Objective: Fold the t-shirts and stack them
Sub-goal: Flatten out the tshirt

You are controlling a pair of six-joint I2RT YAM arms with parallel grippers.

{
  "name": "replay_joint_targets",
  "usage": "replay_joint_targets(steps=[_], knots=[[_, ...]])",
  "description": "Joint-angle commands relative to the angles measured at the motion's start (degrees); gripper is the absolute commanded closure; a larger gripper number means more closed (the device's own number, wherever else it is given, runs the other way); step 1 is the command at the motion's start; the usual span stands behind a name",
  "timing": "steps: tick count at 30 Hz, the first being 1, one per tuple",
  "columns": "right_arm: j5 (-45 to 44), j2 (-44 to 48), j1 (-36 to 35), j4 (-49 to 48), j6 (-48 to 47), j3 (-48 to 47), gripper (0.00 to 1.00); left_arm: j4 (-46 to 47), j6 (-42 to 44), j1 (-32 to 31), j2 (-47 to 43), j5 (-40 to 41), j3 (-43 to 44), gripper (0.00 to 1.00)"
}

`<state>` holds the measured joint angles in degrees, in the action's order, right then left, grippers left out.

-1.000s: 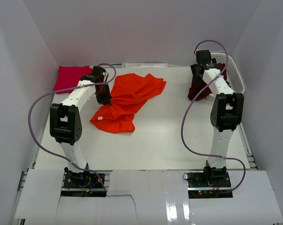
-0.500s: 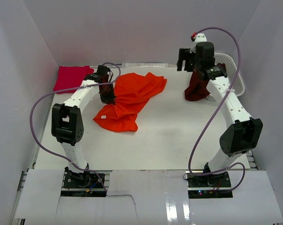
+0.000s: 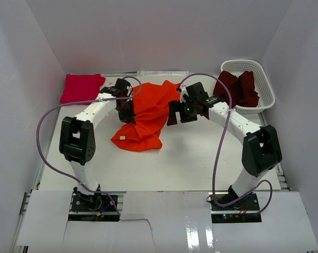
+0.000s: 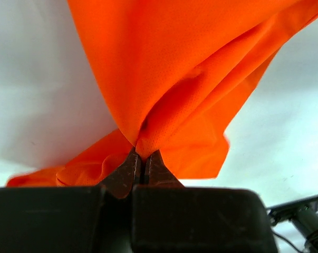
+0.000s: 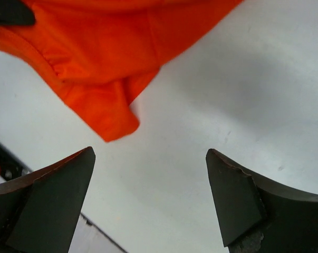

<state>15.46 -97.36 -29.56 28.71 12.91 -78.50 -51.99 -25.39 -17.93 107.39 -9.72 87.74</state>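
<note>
White desk (image 3: 190, 163), pale walls (image 3: 148, 37): bright orange cloth tee (image 3: 148, 113) crumpled mid-desk, one fold pinched tight between left fingers (image 4: 140, 169), right fingers (image 3: 173, 114) spread wide, empty, just beside it; magenta-pink tee (image 3: 80, 87) back-left; dark maroon tee (image 3: 237, 87) in white plastic lattice basket (image 3: 265, 79) back-right.

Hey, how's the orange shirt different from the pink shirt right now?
The orange shirt lies crumpled and loose mid-table; the pink shirt sits folded flat in the far left corner. The jaws of the left arm pinch the orange shirt; nothing touches the pink shirt. Both are plain-coloured and rest on the white table.
</note>
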Motion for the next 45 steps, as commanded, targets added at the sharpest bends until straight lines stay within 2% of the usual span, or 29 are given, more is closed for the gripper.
replay_joint_targets(steps=[1, 5, 9, 15, 19, 21, 22, 23, 24, 27, 31, 38, 39, 41, 45], knots=[[7.63, 7.51, -0.58, -3.91, 7.72, 9.29, 0.08, 1.78, -3.08, -2.63, -5.69, -2.76, -7.81, 1.00], [11.77, 12.01, -2.16, -11.56, 13.80, 17.22, 0.07, 5.22, -5.63, -3.33, -7.55, -4.96, -14.34, 1.00], [10.38, 12.81, -2.96, -18.42, 19.34, 24.26, 0.07, 6.64, -6.52, -4.47, -7.90, -6.10, -18.92, 1.00], [3.70, 7.99, -3.66, -21.94, 19.61, 22.60, 0.09, 6.63, -7.48, -6.94, -7.29, -6.98, -20.95, 1.00], [4.92, 1.41, -4.01, -24.22, 21.10, 20.41, 0.18, 6.72, -8.10, -8.17, -7.55, -7.77, -21.65, 1.00], [5.19, -0.71, -4.36, -25.36, 21.37, 19.70, 0.20, 7.07, -8.10, -8.78, -8.16, -8.13, -22.09, 0.95], [4.32, -2.29, -4.80, -25.28, 21.37, 18.74, 0.25, 7.25, -8.01, -8.96, -8.51, -7.87, -22.09, 0.88], [3.70, -3.00, -4.98, -25.02, 21.20, 18.47, 0.26, 7.25, -7.92, -9.13, -9.56, -7.69, -22.26, 0.74], [3.00, -3.53, -5.33, -24.84, 21.11, 18.21, 0.27, 7.34, -7.58, -9.14, -10.18, -7.43, -22.35, 0.66], [0.98, -4.77, -5.42, -25.19, 20.76, 18.12, 0.30, 7.43, -7.22, -9.14, -11.42, -6.98, -22.53, 0.53], [-1.13, -5.29, -5.42, -25.63, 20.49, 18.21, 0.47, 6.99, -7.13, -9.14, -10.98, -7.07, -22.44, 0.51], [-5.35, -4.59, -5.51, -25.37, 19.97, 18.64, 0.50, 6.37, -6.78, -9.14, -10.63, -6.19, -21.74, 0.51], [-5.70, -4.50, -5.42, -25.89, 19.96, 18.99, 0.54, 6.37, -6.78, -9.14, -10.63, -6.19, -21.65, 0.51], [-6.23, -5.11, -5.42, -27.21, 19.88, 19.61, 0.80, 6.11, -6.61, -9.14, -10.54, -6.11, -21.30, 0.51], [-4.66, -6.00, -5.42, -29.66, 19.70, 19.88, 0.85, 5.50, -6.43, -9.22, -10.45, -5.75, -20.60, 0.51]])
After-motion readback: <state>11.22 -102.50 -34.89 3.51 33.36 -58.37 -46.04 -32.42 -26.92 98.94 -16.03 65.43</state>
